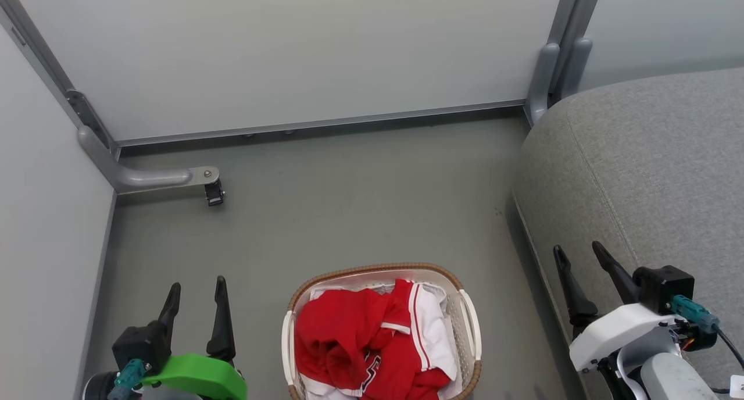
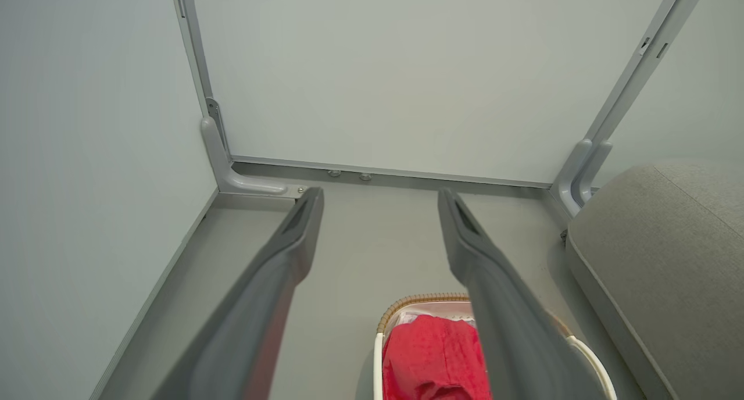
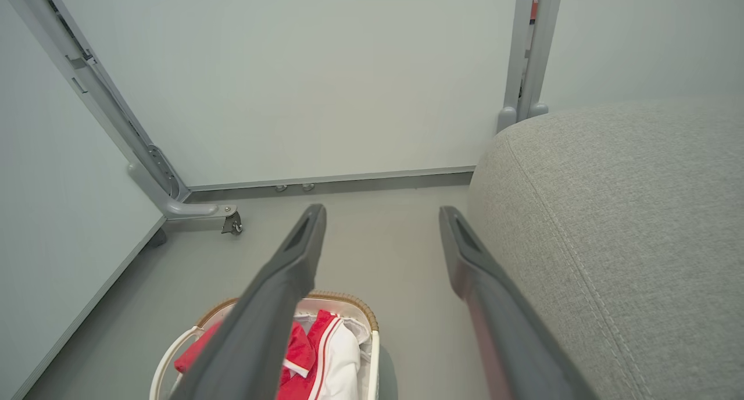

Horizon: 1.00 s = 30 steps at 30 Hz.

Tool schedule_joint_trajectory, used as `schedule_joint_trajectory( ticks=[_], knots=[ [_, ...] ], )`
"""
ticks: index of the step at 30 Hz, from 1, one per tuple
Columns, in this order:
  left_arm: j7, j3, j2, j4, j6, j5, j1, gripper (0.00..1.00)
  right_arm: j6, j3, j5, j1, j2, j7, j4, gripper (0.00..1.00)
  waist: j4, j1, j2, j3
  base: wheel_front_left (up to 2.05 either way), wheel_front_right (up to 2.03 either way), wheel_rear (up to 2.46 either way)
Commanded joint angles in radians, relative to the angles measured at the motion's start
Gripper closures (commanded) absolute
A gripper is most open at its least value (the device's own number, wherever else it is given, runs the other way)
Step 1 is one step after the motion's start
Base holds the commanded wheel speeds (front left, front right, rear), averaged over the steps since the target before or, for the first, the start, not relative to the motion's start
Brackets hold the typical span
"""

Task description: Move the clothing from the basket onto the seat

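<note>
The left end effector hangs released over the grey floor, its two dark fingers spread wide with nothing between them. Ahead of it and slightly to its left, a grey frame foot with a small black caster juts from the corner of the pale wall panels. Just to this end effector's right, on the floor, stands the basket, white with a brown woven rim. The clothing lies bundled inside it. It is red fabric with white panels and stripes, and a fold on the near side carries what looks like part of a dark numeral, though creases hide most of it. The basket sits between the two end effectors, touched by neither. The right end effector, to the basket's right, is likewise released, fingers apart and empty, its tips in free air, clear of the seat. The seat, a large grey cushion with stitched seams, spreads ahead and to the right of that end effector, close beside it.
</note>
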Motion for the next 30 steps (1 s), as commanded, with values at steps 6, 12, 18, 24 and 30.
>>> schedule_joint_trajectory(
  ticks=[6, 12, 18, 24, 30],
  knots=[
    [-0.017, 0.005, 0.001, 0.008, -0.002, 0.047, 0.02, 0.0, 0.0, -0.003, -0.055, 0.013, 0.001, -0.02, 0.005, 0.0, -0.001, 0.0, 0.0, -0.001, 0.0, 0.0, 0.0],
    [-0.028, 0.0, 0.001, -0.001, -0.001, 0.084, 0.033, 0.0, 0.0, -0.008, -0.096, 0.021, 0.004, -0.033, 0.012, 0.0, 0.0, 0.0, 0.0, -0.002, 0.0, 0.0, 0.0],
    [-0.039, -0.01, 0.002, 0.005, 0.007, 0.106, 0.04, 0.0, 0.0, -0.018, -0.133, 0.024, 0.01, -0.042, 0.012, 0.0, -0.001, 0.0, 0.0, 0.001, 0.0, 0.0, 0.0],
    [-0.049, -0.038, 0.002, 0.015, 0.0, 0.133, 0.006, 0.0, 0.0, -0.017, -0.168, -0.017, 0.005, -0.052, -0.007, 0.0, -0.008, 0.0, 0.0, 0.054, 0.0, 0.0, 0.0],
    [-0.054, -0.087, 0.002, 0.079, -0.005, 0.052, -0.078, 0.0, 0.0, 0.006, -0.136, -0.085, -0.002, -0.057, -0.033, 0.0, -0.024, 0.0, 0.0, 0.166, 0.0, 0.0, 0.0]
  ],
)
